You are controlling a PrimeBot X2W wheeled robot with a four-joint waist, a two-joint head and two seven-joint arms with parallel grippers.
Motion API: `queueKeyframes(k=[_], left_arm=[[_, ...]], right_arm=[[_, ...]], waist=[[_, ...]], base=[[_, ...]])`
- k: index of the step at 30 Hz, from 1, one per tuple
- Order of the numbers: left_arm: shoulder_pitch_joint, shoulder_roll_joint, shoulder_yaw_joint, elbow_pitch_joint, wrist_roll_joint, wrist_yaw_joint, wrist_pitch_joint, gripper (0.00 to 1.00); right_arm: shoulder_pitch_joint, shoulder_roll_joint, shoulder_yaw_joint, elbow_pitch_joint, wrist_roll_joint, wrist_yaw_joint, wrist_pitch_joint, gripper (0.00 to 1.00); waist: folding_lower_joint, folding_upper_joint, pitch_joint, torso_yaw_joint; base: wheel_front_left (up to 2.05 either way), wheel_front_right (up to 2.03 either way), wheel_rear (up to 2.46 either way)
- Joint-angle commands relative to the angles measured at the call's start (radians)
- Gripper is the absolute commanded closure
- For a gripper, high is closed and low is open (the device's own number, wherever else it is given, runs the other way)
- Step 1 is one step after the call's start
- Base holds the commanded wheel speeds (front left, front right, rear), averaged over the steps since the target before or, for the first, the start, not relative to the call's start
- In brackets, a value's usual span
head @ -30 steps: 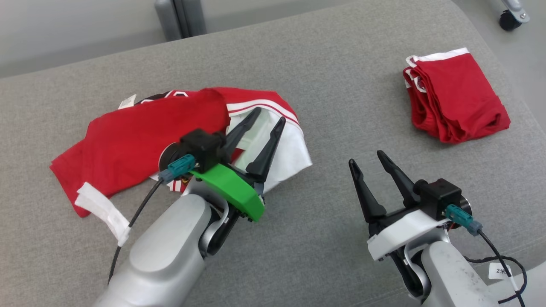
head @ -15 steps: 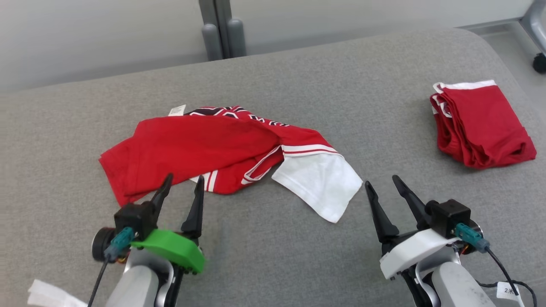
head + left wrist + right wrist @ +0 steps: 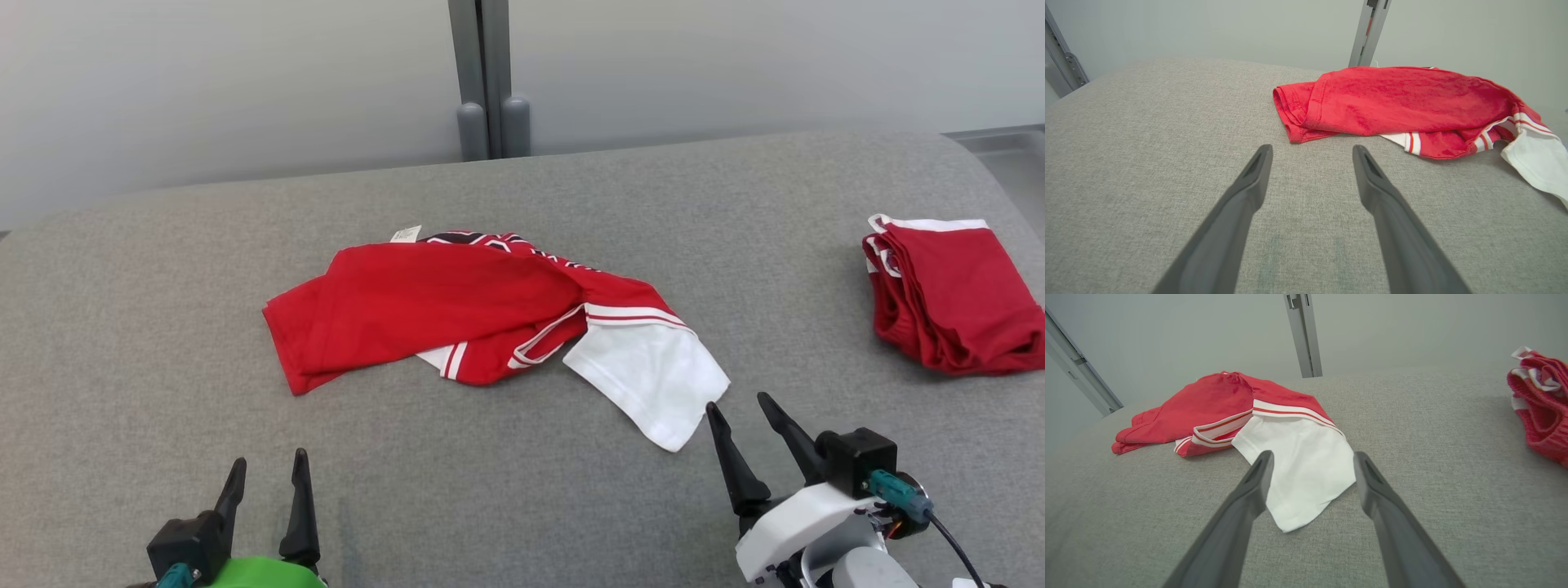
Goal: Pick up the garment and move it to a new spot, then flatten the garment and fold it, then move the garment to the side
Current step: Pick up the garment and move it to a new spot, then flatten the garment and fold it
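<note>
A red garment with a white sleeve and striped trim lies crumpled and loosely bunched in the middle of the grey cushioned surface. The left wrist view shows the garment just beyond my open left gripper. In the head view the left gripper sits low at the near left, apart from the cloth, nothing between its fingers. My right gripper stands open just short of the white sleeve's tip, and the white sleeve lies between and ahead of its fingers.
A second red garment, folded with white trim, lies at the surface's right edge, also the red folded garment. A grey post stands behind the surface against a pale wall. Bare grey fabric spreads left and near.
My left gripper has drawn back toward the near left. The head camera has tilted up, shifting the whole picture. The garment lies free.
</note>
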Motion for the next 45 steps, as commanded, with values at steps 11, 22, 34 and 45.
queueKeyframes(k=[11,22,34,45], left_arm=[[-0.060,-0.016,-0.022,-0.011,0.003,-0.007,-0.001,0.00],[-0.098,-0.017,-0.052,-0.005,-0.017,-0.007,-0.001,0.00],[-0.106,-0.017,-0.048,-0.009,-0.027,-0.007,-0.001,0.00],[-0.140,-0.018,-0.073,-0.012,-0.047,-0.007,-0.001,0.00]], right_arm=[[-0.043,-0.004,0.041,0.112,-0.027,-0.002,-0.001,0.00],[-0.116,-0.005,0.093,0.240,-0.066,-0.002,-0.001,0.00],[-0.128,-0.009,-0.048,0.285,-0.238,-0.002,0.000,1.00],[-0.059,-0.004,-0.235,0.145,-0.362,-0.002,0.000,0.00]], waist=[[0.0000,-0.0001,0.060,0.044],[0.0000,-0.0001,0.114,0.088],[0.0000,-0.0001,0.118,0.078],[0.0000,-0.0001,0.123,0.018]], base=[[0.00,0.00,0.00],[0.00,0.00,0.00],[0.00,0.00,0.00],[0.00,0.00,0.00]])
